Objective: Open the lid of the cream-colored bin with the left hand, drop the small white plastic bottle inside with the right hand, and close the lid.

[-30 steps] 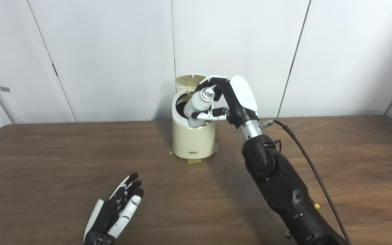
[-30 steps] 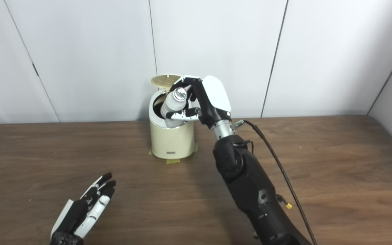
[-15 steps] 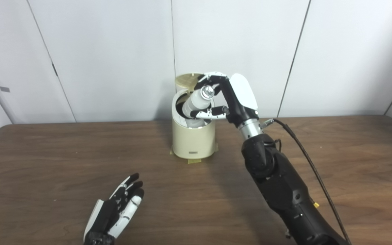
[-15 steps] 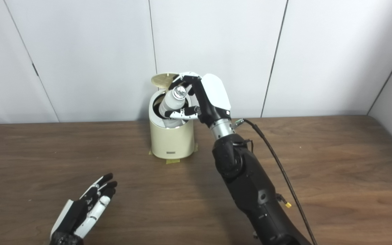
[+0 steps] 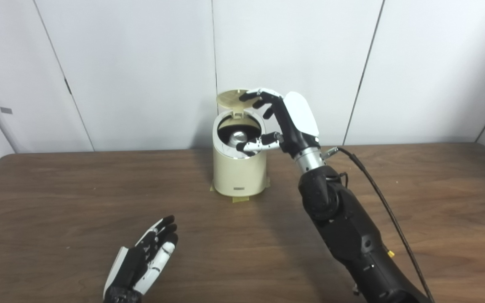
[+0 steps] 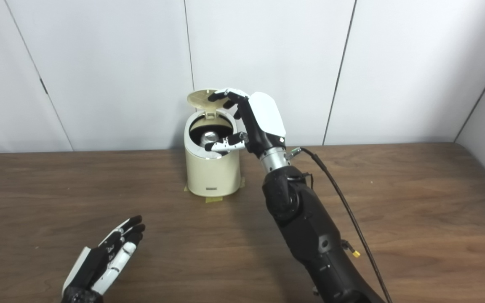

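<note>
The cream-colored bin (image 5: 239,172) stands at the back middle of the table, its round lid (image 5: 230,97) tipped up behind the opening. Down inside the dark opening lies the small white plastic bottle (image 5: 238,136), only its shiny end showing. My right hand (image 5: 286,122) hovers over the bin's right rim, open, fingers spread above the opening and thumb across the rim. My left hand (image 5: 143,261) rests low near the table's front left, open and flat, holding nothing.
The bin sits on yellow tape tabs (image 5: 239,199) on the brown wooden table (image 5: 78,202). A black cable (image 5: 383,200) trails from my right wrist across the table's right side. White wall panels (image 5: 141,63) stand close behind the bin.
My right hand opened and let go of the bottle, which dropped from the rim down into the bin. The left hand has stayed put.
</note>
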### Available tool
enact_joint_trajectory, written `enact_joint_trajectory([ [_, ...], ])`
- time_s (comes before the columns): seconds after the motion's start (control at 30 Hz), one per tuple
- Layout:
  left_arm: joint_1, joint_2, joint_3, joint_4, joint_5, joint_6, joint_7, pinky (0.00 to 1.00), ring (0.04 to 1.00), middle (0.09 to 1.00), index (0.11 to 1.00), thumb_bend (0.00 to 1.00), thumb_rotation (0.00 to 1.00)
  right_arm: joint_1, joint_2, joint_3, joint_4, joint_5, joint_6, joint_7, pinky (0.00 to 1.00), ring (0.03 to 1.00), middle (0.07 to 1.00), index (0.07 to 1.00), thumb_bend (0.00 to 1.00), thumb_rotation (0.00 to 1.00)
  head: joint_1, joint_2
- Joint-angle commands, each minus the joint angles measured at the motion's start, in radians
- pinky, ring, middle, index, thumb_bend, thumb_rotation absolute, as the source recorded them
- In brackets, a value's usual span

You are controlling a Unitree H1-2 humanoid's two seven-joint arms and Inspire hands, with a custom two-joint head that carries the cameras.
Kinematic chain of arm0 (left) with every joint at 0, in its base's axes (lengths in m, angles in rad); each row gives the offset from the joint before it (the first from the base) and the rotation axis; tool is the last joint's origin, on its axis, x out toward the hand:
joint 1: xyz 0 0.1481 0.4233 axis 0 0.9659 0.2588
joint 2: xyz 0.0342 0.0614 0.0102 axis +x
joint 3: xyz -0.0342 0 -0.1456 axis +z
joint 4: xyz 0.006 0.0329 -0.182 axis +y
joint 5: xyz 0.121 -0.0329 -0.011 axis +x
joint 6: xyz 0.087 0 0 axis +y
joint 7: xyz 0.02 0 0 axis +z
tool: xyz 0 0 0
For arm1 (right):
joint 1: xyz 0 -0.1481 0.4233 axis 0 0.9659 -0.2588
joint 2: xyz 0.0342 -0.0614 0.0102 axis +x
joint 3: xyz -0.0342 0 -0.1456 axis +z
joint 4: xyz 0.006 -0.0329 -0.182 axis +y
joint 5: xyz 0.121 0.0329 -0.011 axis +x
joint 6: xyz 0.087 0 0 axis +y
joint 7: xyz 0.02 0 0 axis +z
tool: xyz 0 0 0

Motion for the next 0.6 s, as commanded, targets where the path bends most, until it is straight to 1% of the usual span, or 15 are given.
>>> enact_joint_trajectory([
  [0.0, -0.012, -0.019, 0.005, -0.018, -0.003, -0.023, 0.0, 0.92, 0.896, 0.892, 0.928, 0.55, 0.69, -0.052, 0.001, -0.003, -0.014, -0.003, -0.014, -0.03, 0.47, 0.638, 0.769, 0.66, 0.88, 0.03, -0.001, 0.0],
  [0.1, -0.013, -0.021, 0.006, -0.021, -0.007, -0.02, -0.002, 0.92, 0.895, 0.888, 0.931, 0.54, 0.67, -0.053, -0.002, -0.002, -0.009, -0.004, -0.027, -0.039, 0.46, 0.626, 0.756, 0.657, 0.88, 0.02, -0.002, 0.0],
  [0.17, -0.014, -0.018, 0.005, -0.016, -0.008, -0.03, -0.004, 0.92, 0.895, 0.892, 0.936, 0.53, 0.68, -0.049, -0.005, -0.005, -0.015, -0.003, -0.031, -0.045, 0.46, 0.587, 0.693, 0.632, 0.87, 0.0, -0.002, 0.0],
  [0.2, -0.014, -0.017, 0.005, -0.015, -0.007, -0.032, -0.005, 0.92, 0.896, 0.894, 0.937, 0.53, 0.68, -0.044, -0.005, -0.008, -0.025, -0.002, -0.034, -0.055, 0.46, 0.574, 0.676, 0.624, 0.86, 0.0, -0.005, 0.0],
  [0.23, -0.014, -0.016, 0.003, -0.014, -0.003, -0.034, -0.004, 0.92, 0.896, 0.896, 0.937, 0.53, 0.68, -0.036, -0.003, -0.014, -0.042, 0.0, -0.035, -0.066, 0.44, 0.541, 0.64, 0.546, 0.66, 0.08, -0.008, 0.001],
  [0.27, -0.014, -0.015, 0.003, -0.013, 0.001, -0.034, -0.004, 0.92, 0.895, 0.894, 0.935, 0.54, 0.68, -0.031, -0.001, -0.018, -0.053, 0.001, -0.036, -0.074, 0.43, 0.514, 0.607, 0.518, 0.59, 0.1, -0.01, 0.0],
  [0.3, -0.014, -0.014, 0.002, -0.013, 0.002, -0.033, -0.004, 0.91, 0.894, 0.893, 0.934, 0.54, 0.68, -0.027, 0.002, -0.024, -0.061, 0.008, -0.039, -0.083, 0.42, 0.5, 0.59, 0.504, 0.56, 0.11, -0.011, 0.0],
  [0.33, -0.015, -0.014, 0.004, -0.011, 0.0, -0.034, -0.004, 0.92, 0.895, 0.893, 0.933, 0.54, 0.69, -0.02, 0.005, -0.037, -0.071, 0.022, -0.061, -0.103, 0.41, 0.479, 0.538, 0.49, 0.54, 0.05, -0.016, 0.0],
  [0.43, -0.018, -0.013, 0.006, -0.007, -0.003, -0.035, -0.005, 0.93, 0.889, 0.885, 0.93, 0.54, 0.68, -0.006, 0.006, -0.063, -0.094, 0.048, -0.099, -0.137, 0.39, 0.439, 0.502, 0.489, 0.52, 0.0, -0.021, 0.001],
  [0.57, -0.027, -0.009, 0.008, 0.003, -0.011, -0.051, -0.011, 0.91, 0.889, 0.888, 0.936, 0.51, 0.68, 0.02, 0.002, -0.1, -0.162, 0.092, -0.055, -0.102, 0.38, 0.43, 0.49, 0.498, 0.52, 0.0, -0.021, 0.002],
])
